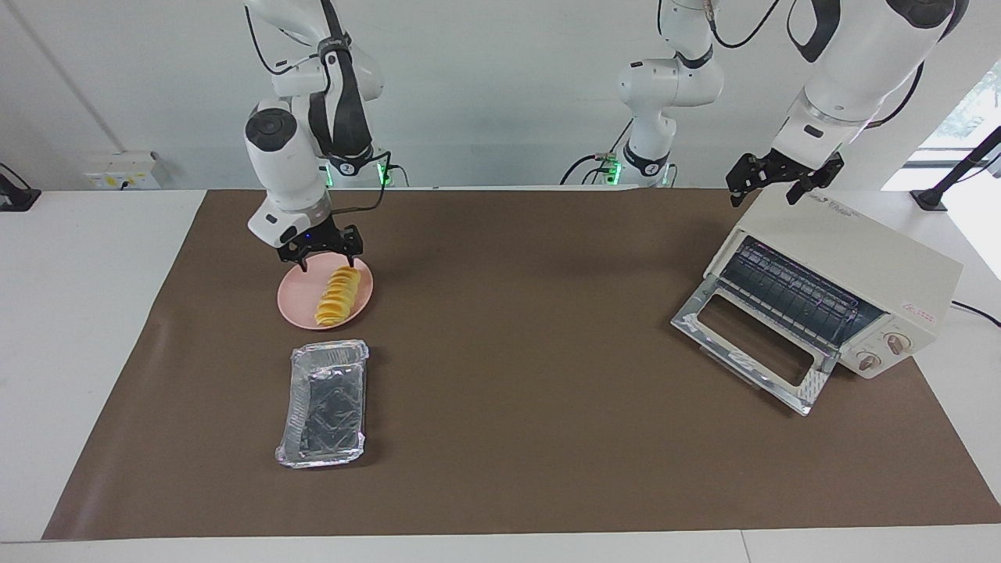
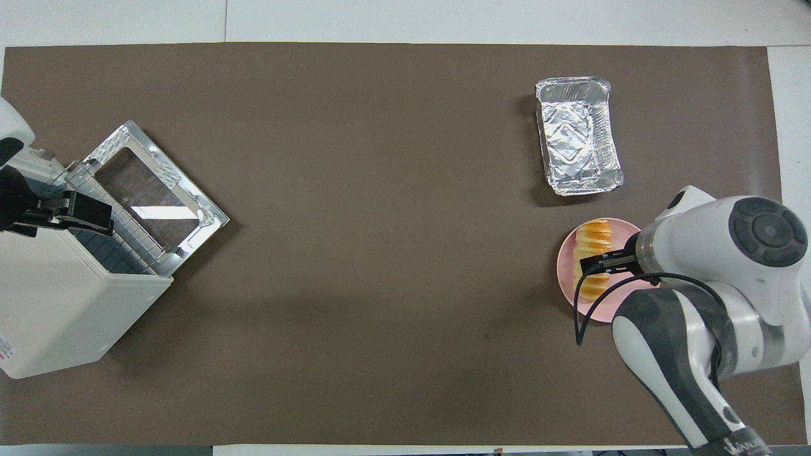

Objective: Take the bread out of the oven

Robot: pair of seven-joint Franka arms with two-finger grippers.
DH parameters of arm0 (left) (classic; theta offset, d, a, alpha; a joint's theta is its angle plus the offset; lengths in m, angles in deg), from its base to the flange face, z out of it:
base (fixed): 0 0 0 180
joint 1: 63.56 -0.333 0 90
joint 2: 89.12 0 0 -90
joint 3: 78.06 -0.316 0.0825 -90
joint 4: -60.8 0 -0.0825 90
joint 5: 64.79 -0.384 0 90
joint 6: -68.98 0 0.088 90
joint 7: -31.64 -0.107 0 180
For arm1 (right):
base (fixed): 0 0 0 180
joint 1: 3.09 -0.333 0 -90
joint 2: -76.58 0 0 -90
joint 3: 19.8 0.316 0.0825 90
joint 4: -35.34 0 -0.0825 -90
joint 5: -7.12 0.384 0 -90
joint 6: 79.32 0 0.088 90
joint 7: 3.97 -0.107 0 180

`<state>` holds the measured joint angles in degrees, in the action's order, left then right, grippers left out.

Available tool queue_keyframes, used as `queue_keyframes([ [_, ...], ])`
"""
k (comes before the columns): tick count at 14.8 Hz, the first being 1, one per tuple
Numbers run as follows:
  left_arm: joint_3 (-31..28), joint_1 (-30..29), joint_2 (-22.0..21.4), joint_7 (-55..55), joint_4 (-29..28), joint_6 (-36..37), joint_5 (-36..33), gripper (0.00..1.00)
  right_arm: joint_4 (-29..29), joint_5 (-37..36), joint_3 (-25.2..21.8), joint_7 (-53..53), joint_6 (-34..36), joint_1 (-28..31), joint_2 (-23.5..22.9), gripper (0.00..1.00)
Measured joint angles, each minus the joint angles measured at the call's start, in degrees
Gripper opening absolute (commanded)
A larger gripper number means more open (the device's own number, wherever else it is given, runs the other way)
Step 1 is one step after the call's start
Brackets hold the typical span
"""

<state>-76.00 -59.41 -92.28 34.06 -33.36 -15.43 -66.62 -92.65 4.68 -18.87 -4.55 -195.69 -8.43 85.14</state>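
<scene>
Bread [image 1: 338, 295] is lying lengthwise on a round pink plate [image 1: 295, 306] toward the right arm's end of the table, well apart from the oven [image 1: 841, 285] it belongs to in the task, whose glass door is hanging open over an empty wire rack. Right gripper [image 1: 319, 252] is hovering just above the loaf's robot-side end with its jaws spread wide, gripping nothing. Left gripper [image 1: 783, 178] is waiting over the oven's top rear corner, its jaws likewise parted and empty. A crinkled foil tray [image 1: 323, 403] is sitting empty, farther from the robots than the plate.

Judging by how things lie, the loaf is already out and set down, and the step in hand is the release and retreat. Doing it well is looking like a matter of lifting straight up with the fingers kept wide, so that neither tip is catching a ridged segment and rolling the loaf toward the plate's rim. Swinging sideways while low is risking a nudge to the plate itself; clearing height first, then pulling back, is the safer order.
</scene>
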Motion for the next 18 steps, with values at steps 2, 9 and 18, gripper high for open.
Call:
queue_keyframes([
  [2,0.00,0.00,0.00,0.00,0.00,0.00,0.00,1.00,7.14,0.23,-0.07,0.00,7.18,1.33,0.43,1.00],
  [9,0.00,0.00,0.00,0.00,0.00,0.00,0.00,1.00,26.78,1.22,-0.26,5.65,28.22,5.09,0.47,1.00],
  [18,0.00,0.00,0.00,0.00,0.00,0.00,0.00,1.00,33.34,1.24,-0.57,9.00,32.30,8.20,-2.60,1.00],
])
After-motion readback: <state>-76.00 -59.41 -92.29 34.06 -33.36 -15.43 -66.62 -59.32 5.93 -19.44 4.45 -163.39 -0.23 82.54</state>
